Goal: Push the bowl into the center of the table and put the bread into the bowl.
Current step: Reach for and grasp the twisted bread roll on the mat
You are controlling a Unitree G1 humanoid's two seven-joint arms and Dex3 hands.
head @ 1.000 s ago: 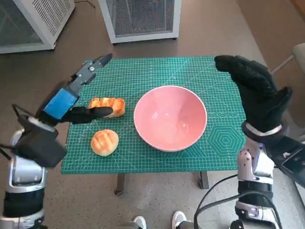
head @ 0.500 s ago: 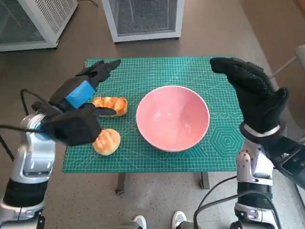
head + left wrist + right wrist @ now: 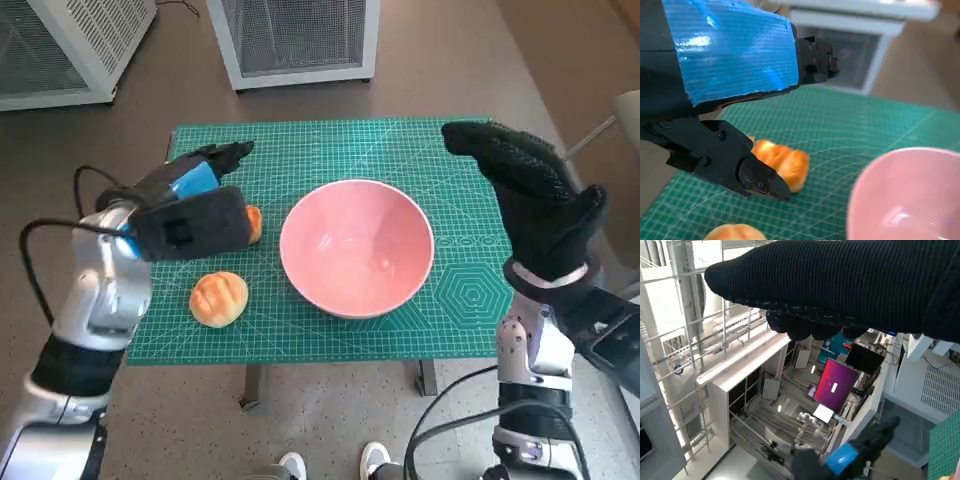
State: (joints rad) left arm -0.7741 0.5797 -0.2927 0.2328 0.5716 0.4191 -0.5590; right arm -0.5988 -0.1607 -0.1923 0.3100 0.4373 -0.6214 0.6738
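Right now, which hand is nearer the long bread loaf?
Left. The left hand hovers right over the long bread loaf; the right hand is raised to the right of the pink bowl.

A green cutting mat (image 3: 330, 150) (printed with a pale grid) covers the small table. Two white cabinets with mesh fronts (image 3: 292, 40) (image 3: 60, 45) stand on the brown floor (image 3: 450, 60) beyond it. A pair of white shoes (image 3: 335, 464) shows at the near edge.

I had the bowl (image 3: 357, 247) near the middle of the mat (image 3: 300, 150). Left of it lay a loaf (image 3: 781, 163), under my left hand (image 3: 190, 195), with a bun (image 3: 219, 298) nearer me. My right hand (image 3: 525, 190) hung over the mat's right edge.
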